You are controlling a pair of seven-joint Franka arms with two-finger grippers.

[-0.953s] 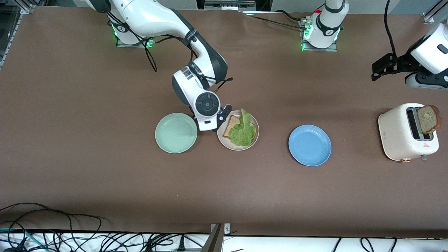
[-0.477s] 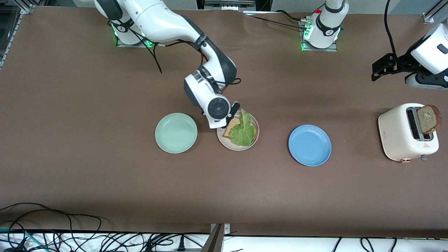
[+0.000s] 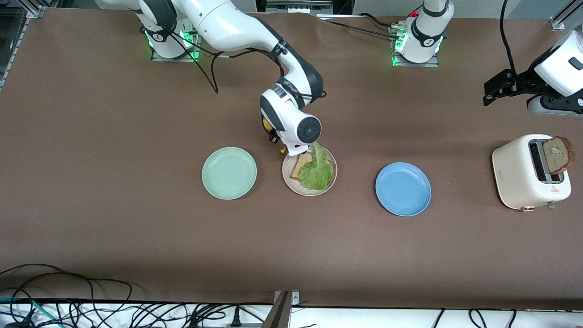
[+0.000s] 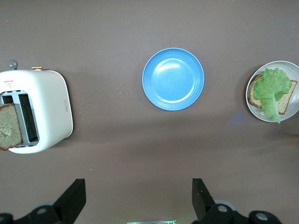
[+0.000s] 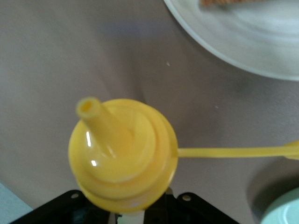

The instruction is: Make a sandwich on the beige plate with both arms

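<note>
We find the right gripper point(image 3: 283, 145) over the table just beside the round pale beige plate point(image 3: 288, 177), its jaws clamped on a yellow plastic squeeze bottle point(image 5: 122, 156) with an open nozzle. On that plate lies one square brown bread slice point(image 3: 301, 163) under a ruffled green lettuce leaf point(image 3: 316, 171). The left gripper point(image 4: 138, 205) waits high above the table, jaws apart, near the white toaster point(image 3: 528, 172).

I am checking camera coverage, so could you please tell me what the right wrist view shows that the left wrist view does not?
Only the right wrist view shows a yellow squeeze bottle with its nozzle and cap strap, close under the right gripper. Only the left wrist view shows the blue plate, the toaster with a bread slice, and the lettuce. Both show the beige plate.
</note>
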